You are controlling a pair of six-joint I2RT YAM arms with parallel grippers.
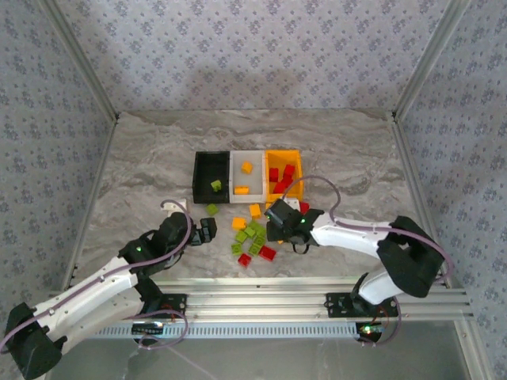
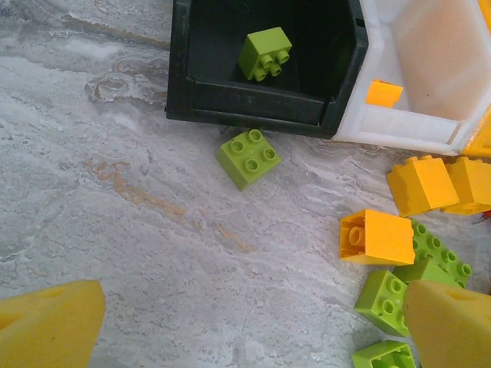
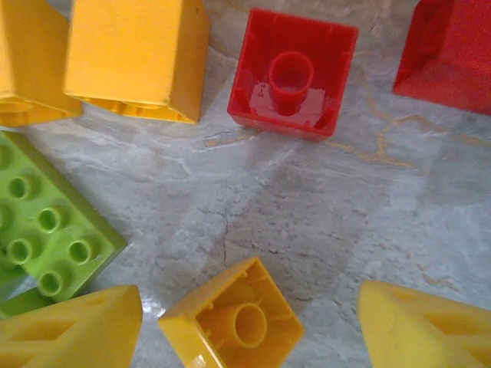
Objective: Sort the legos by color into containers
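Three containers stand in a row: black holding one green lego, white holding two orange legos, orange holding red legos. Loose legos in all three colours lie in front of them. My left gripper hangs open over bare table, left of the pile, with a green lego ahead by the black container. My right gripper is low in the pile. It stands open around an upturned orange-yellow lego, with a wide gap on the right side.
In the right wrist view an upturned red lego, two orange ones and a green one crowd close around the fingers. Metal frame posts and patterned walls close in the table's sides. Open tabletop lies to the far left and right.
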